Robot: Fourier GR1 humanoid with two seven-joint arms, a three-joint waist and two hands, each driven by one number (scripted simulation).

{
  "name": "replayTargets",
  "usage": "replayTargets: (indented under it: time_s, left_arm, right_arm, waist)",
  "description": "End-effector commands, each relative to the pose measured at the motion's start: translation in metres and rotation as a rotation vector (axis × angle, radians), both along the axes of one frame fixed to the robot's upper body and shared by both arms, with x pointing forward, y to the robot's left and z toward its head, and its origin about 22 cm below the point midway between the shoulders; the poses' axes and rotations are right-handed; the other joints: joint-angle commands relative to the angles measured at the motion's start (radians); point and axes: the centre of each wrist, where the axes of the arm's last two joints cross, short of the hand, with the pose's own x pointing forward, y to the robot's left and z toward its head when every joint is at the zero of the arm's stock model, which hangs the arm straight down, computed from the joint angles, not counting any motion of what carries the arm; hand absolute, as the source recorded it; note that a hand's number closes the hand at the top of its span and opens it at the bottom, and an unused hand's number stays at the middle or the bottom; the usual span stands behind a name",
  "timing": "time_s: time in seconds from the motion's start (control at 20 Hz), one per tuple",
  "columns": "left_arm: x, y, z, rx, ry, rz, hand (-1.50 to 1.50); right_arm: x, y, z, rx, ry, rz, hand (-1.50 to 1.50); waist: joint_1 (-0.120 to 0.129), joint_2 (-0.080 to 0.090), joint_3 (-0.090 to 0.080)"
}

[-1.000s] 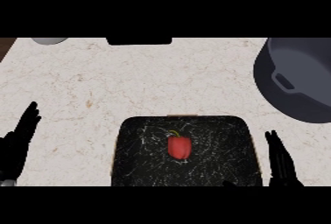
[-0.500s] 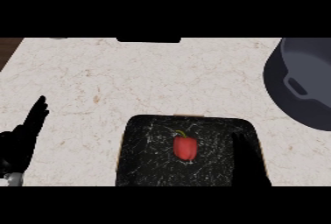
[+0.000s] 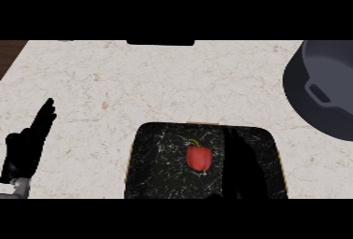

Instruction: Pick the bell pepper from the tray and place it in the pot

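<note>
A red bell pepper point(image 3: 198, 158) with a green stem lies in the middle of a black speckled tray point(image 3: 157, 163) at the view's lower edge. My right hand point(image 3: 243, 163) is a dark shape over the tray's right half, just right of the pepper, with its fingers straight and pointing away from me; it is open and I cannot tell whether it touches the pepper. The left hand point(image 3: 27, 144) rests open at the left edge, fingers up, well clear of the tray. A large dark grey pot point(image 3: 324, 88) stands at the right edge, partly cut off.
The pale speckled counter point(image 3: 158, 84) stretches between the tray and the pot. A flat dark object point(image 3: 160, 42) lies at the far edge. A brown strip point(image 3: 10, 53) shows beyond the counter's top left corner.
My right hand has come from beside the tray's right rim to over the tray, next to the pepper. The view has shifted a little. The left hand has barely moved.
</note>
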Motion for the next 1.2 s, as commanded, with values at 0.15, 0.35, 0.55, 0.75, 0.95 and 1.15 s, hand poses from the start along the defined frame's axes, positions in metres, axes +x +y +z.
replayTargets:
  time_s: [0.15,0.35,0.55,0.75,0.95,1.15]
  left_arm:
    - [-0.003,0.0,0.005,-0.008,0.018,-0.02,0.0]
    - [-0.004,-0.01,-0.003,-0.008,-0.015,-0.011,0.0]
    - [-0.007,0.004,-0.004,-0.009,0.001,0.015,0.0]
    - [-0.002,0.008,-0.006,0.016,0.009,0.012,0.0]
    - [0.002,-0.015,-0.007,0.004,0.003,0.015,0.0]
    - [0.011,0.001,-0.001,0.006,0.022,0.032,0.0]
  right_arm:
    - [0.031,0.015,0.0,-0.143,0.193,-0.152,-1.5]
    - [0.052,0.019,-0.006,-0.14,0.234,-0.147,-1.5]
    - [0.067,0.016,-0.001,-0.144,0.265,-0.144,-1.5]
    - [0.068,0.024,-0.015,-0.151,0.285,-0.144,-1.5]
    - [0.077,0.026,-0.026,-0.143,0.3,-0.175,-1.5]
    - [0.086,0.027,-0.02,-0.165,0.307,-0.161,-1.5]
  waist:
    - [0.004,-0.005,0.001]
    - [0.003,-0.005,0.002]
    - [-0.002,-0.007,0.001]
    - [-0.013,-0.008,0.001]
    - [-0.016,-0.007,0.003]
    - [-0.025,-0.008,0.002]
